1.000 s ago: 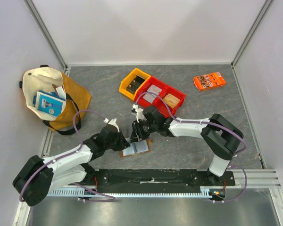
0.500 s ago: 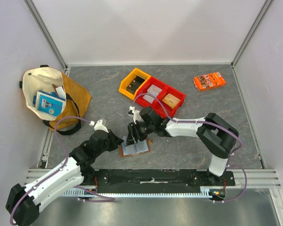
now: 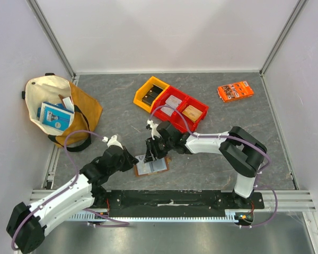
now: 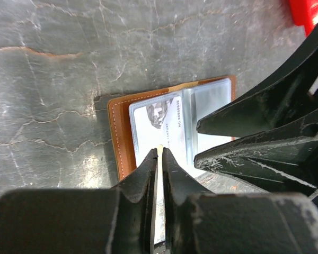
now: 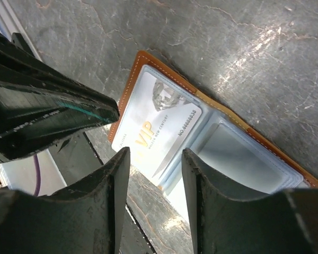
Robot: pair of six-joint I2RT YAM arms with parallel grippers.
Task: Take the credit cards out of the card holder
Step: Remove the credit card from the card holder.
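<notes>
Brown leather card holder (image 3: 151, 166) lies open on your grey worktop (image 3: 212, 164), a pale credit card (image 5: 159, 127) in its pocket. Left pincer (image 4: 160, 153) hovers narrowed to a slit; right pincer (image 5: 155, 159) moderately wide.

The left arm (image 3: 69, 193) stretched low toward the holder (image 3: 160, 166) from its left. The left gripper (image 4: 160, 151) pointed at the holder's left half, fingers almost together with only a thin slit between them. The right arm (image 3: 214, 142), bent at the elbow, reached in from the holder's right. The right gripper (image 5: 153, 153) hung over the holder, jaws apart.
</notes>
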